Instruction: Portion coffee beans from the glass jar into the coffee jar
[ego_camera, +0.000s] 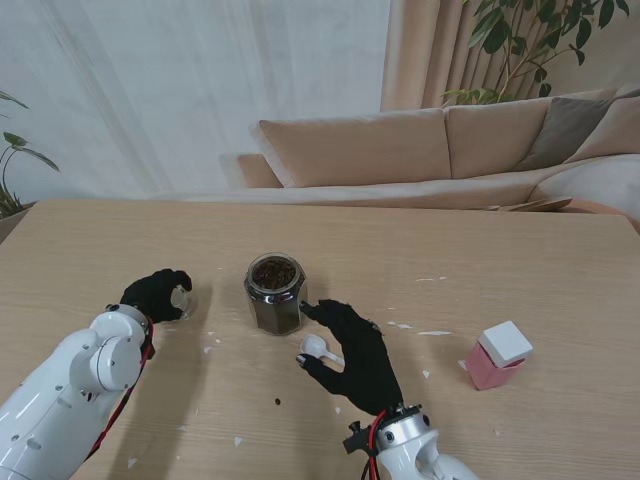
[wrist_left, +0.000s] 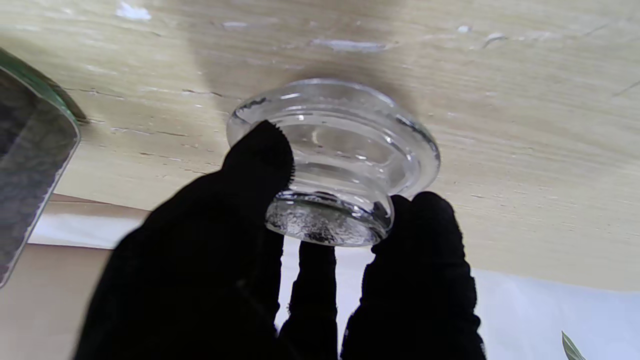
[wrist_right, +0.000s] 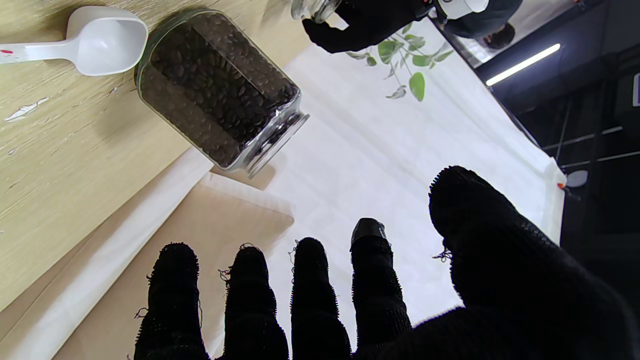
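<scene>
Right hand (ego_camera: 352, 352) open, palm facing left, grasping nothing, hovering over the white scoop (ego_camera: 316, 347). Scoop bowl peeking out at the fingertips on the left, just beside the glass jar (ego_camera: 274, 292); handle running away to the right under the hand, so long axis roughly across the table. Clearly the nearer hand for the scoop. Left hand (ego_camera: 157, 295) well off to the left, clenched around the glass lid (wrist_left: 332, 160), flange clear of the table (ego_camera: 420, 240). Glass jar open, upright, faceted, nearly full of dark beans. Pink container with white cap (ego_camera: 498, 355) farther right, probably the coffee jar.
</scene>
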